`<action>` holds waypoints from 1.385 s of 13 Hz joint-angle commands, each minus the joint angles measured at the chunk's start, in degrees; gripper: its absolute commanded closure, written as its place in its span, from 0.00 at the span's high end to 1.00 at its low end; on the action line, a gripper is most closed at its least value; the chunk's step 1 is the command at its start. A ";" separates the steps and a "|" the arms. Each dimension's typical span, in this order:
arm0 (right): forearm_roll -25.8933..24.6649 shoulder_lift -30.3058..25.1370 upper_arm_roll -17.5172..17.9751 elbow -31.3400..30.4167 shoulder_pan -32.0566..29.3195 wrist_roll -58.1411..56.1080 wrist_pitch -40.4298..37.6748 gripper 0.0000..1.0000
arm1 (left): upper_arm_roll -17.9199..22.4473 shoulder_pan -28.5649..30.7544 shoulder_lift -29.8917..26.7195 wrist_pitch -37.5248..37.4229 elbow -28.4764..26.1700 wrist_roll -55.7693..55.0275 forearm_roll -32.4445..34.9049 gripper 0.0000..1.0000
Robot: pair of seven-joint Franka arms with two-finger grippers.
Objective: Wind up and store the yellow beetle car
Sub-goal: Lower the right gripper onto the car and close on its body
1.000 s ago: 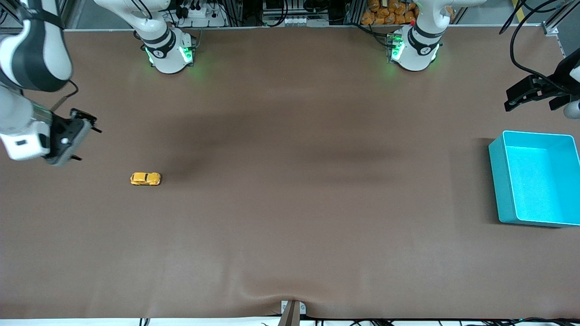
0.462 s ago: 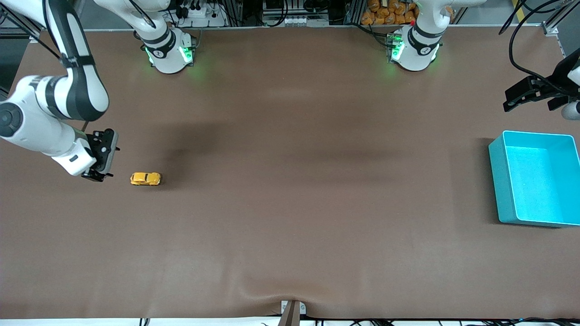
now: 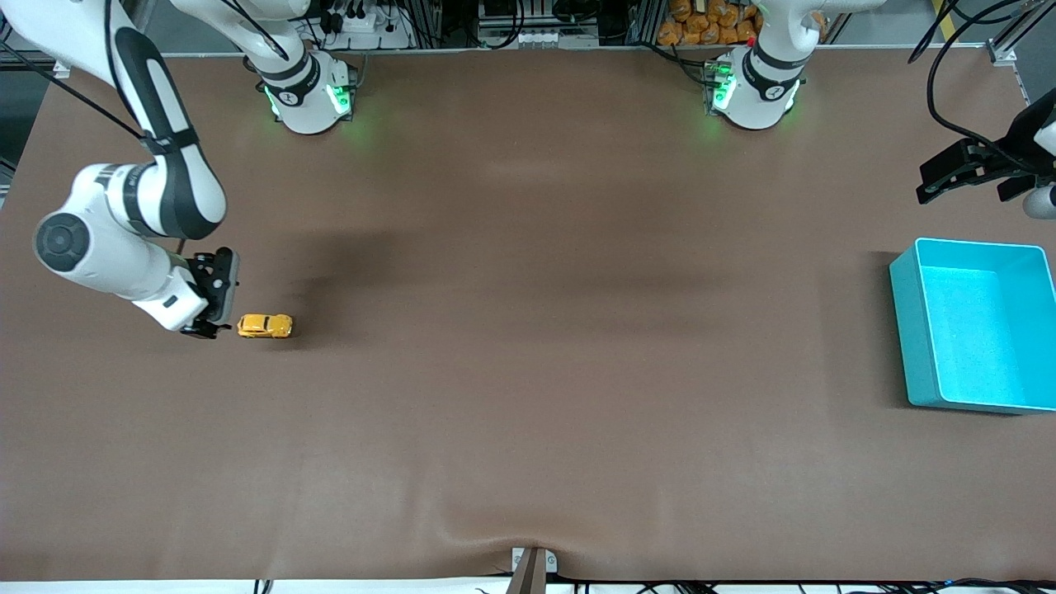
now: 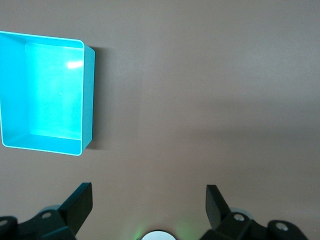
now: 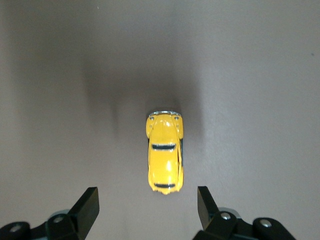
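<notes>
The yellow beetle car (image 3: 265,326) stands on its wheels on the brown table toward the right arm's end; the right wrist view shows the car (image 5: 164,152) lengthwise just ahead of the fingers. My right gripper (image 3: 216,307) hovers above the car, still well over the table, open, nothing between its fingers (image 5: 88,205). Its midpoint (image 5: 148,202) lines up with the car. My left gripper (image 3: 969,169) waits open above the table by the turquoise bin (image 3: 907,330), and its wrist view shows the gripper (image 4: 149,202) empty.
The turquoise bin (image 4: 87,95) sits empty at the left arm's end of the table. Both arm bases (image 3: 309,95) stand along the table's edge farthest from the front camera. A small metal bracket (image 3: 532,565) pokes up at the table's edge nearest that camera.
My right arm has swung down and toward the car, ending above it. Its fingers have narrowed a little. The car and the left arm have not moved.
</notes>
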 commanded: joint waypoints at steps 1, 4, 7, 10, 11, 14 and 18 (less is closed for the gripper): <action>0.02 0.36 0.03 -2.31 0.63 -3.51 3.78 0.81 | 0.17 -0.17 -1.21 -0.08 -0.80 -1.24 -0.59 1.00; -0.42 1.85 0.82 -2.41 0.64 -5.28 4.23 0.77 | 0.17 -0.08 -1.21 -0.08 -0.80 -1.24 -0.51 1.00; 0.10 3.43 0.73 -2.06 0.55 -4.23 6.86 0.78 | 0.17 0.10 -1.30 -0.08 -0.71 -0.98 -0.51 1.00; 0.10 4.67 0.73 -2.05 0.37 -1.86 9.06 0.86 | 0.26 0.18 -1.21 -0.08 -0.71 -0.89 -0.60 1.00; 0.10 4.67 0.73 -2.14 0.46 -1.85 9.59 0.86 | 0.26 0.19 -1.21 -0.08 -0.89 -0.89 -0.60 1.00; 0.19 5.11 0.73 -2.05 0.46 -1.77 9.68 0.90 | 0.35 0.10 -1.21 -0.08 -0.80 -1.15 -0.51 1.00; 0.37 5.72 0.73 -2.41 0.46 -1.42 11.00 0.92 | 0.17 -0.25 -1.21 -0.08 -0.71 -0.89 -0.51 1.00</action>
